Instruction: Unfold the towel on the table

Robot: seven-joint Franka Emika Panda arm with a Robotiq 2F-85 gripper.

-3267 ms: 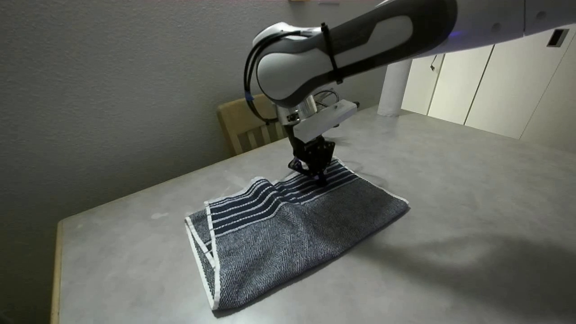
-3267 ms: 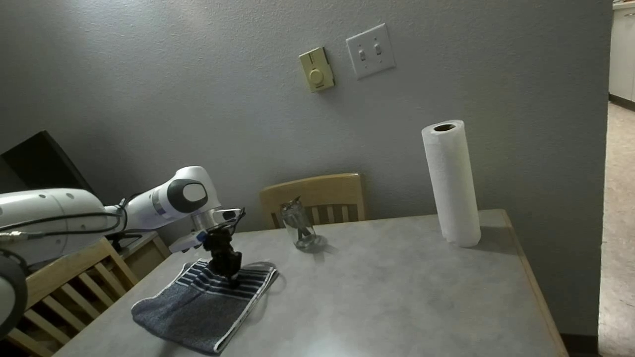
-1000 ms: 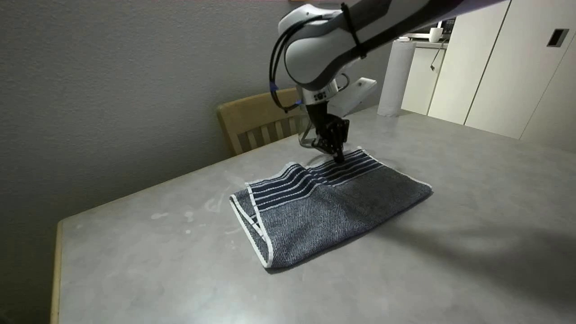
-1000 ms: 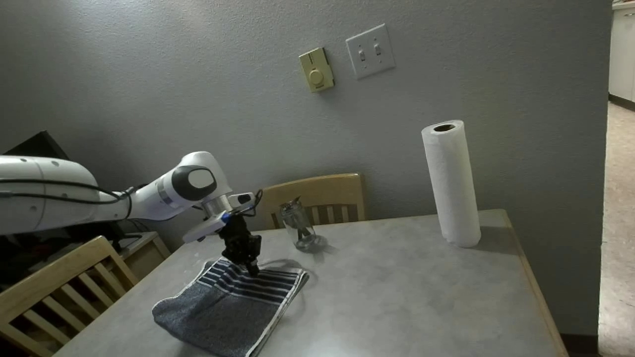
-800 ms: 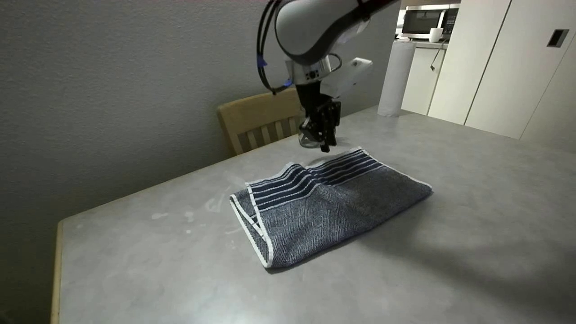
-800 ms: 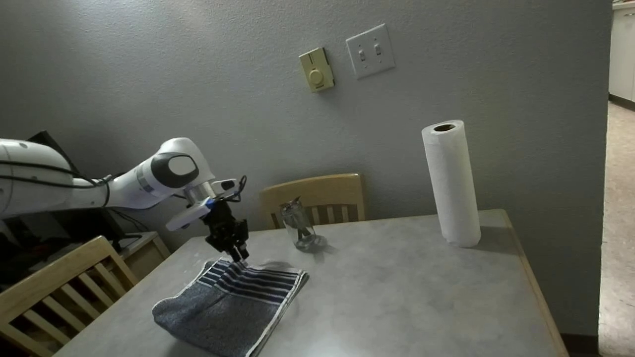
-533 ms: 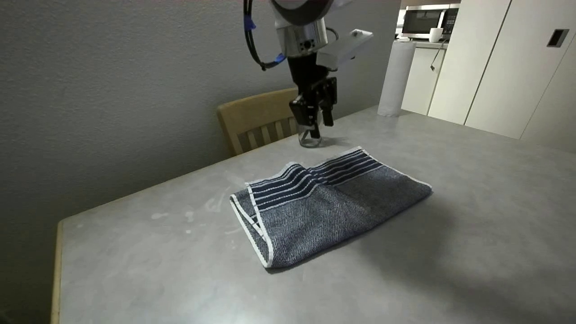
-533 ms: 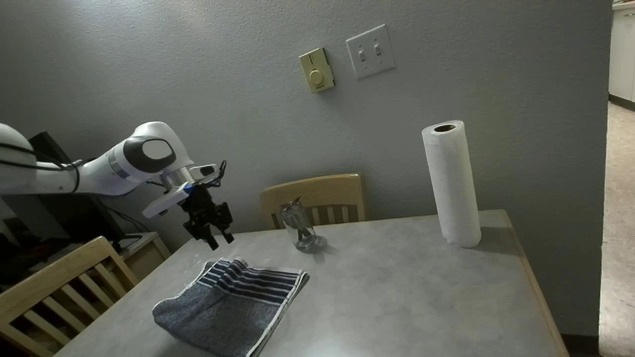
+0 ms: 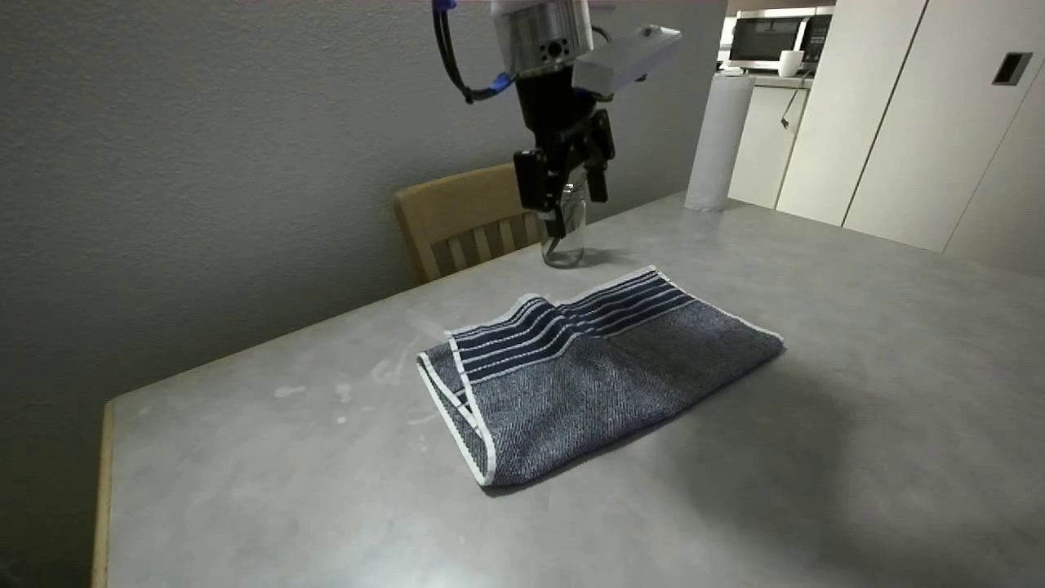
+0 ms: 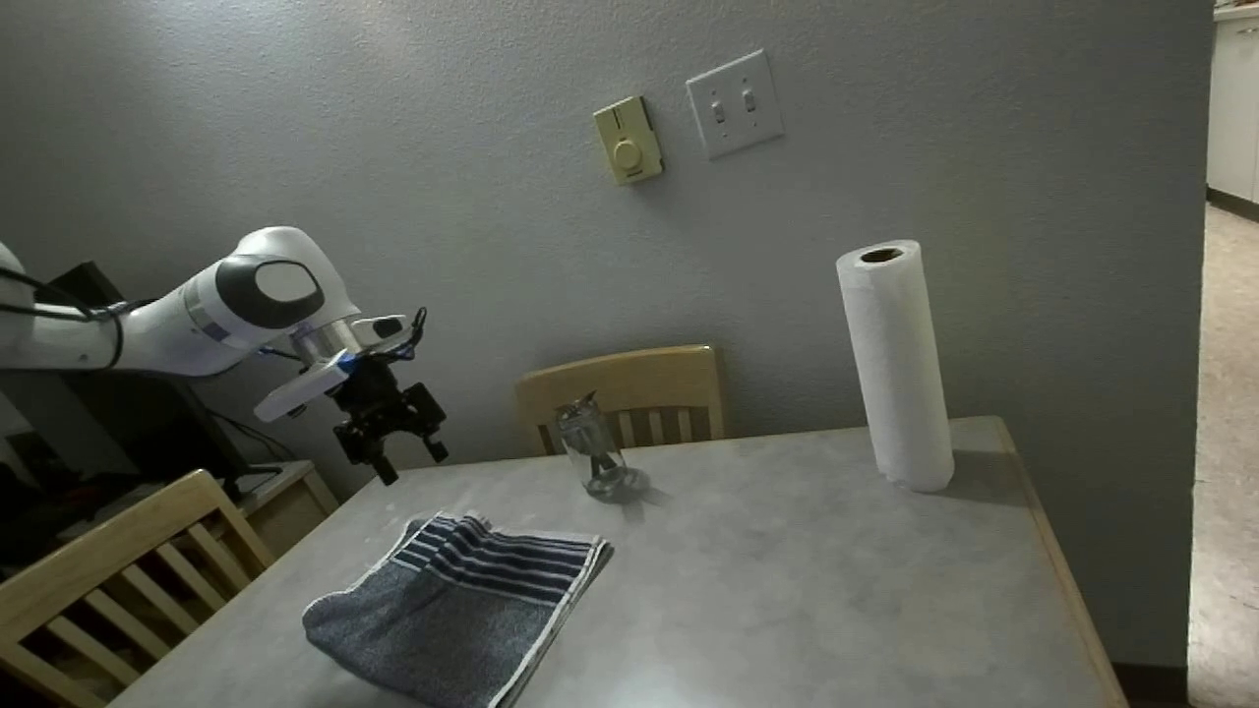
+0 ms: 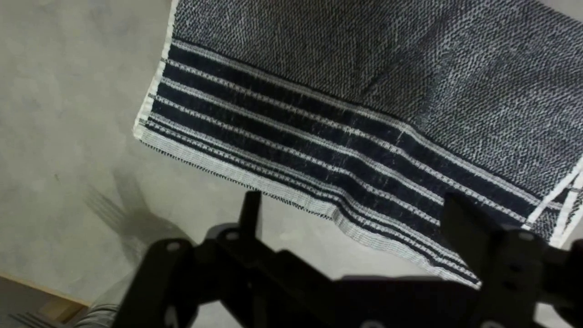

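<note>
The dark blue-grey towel [image 9: 620, 384] lies folded on the light grey table [image 9: 269, 498], its pale-striped end toward the chair by the wall. Layers with white trim show apart at one short side, and a ridge runs through the stripes. In the wrist view the striped part of the towel [image 11: 282, 136] crosses beneath the gripper [image 11: 353, 202], whose fingers stand wide apart with nothing between them. Both exterior views have the open gripper [image 9: 576, 211] [image 10: 411, 463] in the air above and beyond the striped edge, touching neither cloth nor table.
A glass jar [image 10: 590, 447] with utensils in it stands on the table near the gripper, by a wooden chair [image 10: 629, 383]. A paper towel roll [image 10: 895, 364] is upright farther along. Another wooden chair [image 10: 138, 570] is at the table's side.
First the towel slid across the table toward the paper roll with the gripper at its striped edge. Then the gripper opened, rose and drew back, and the towel stayed put.
</note>
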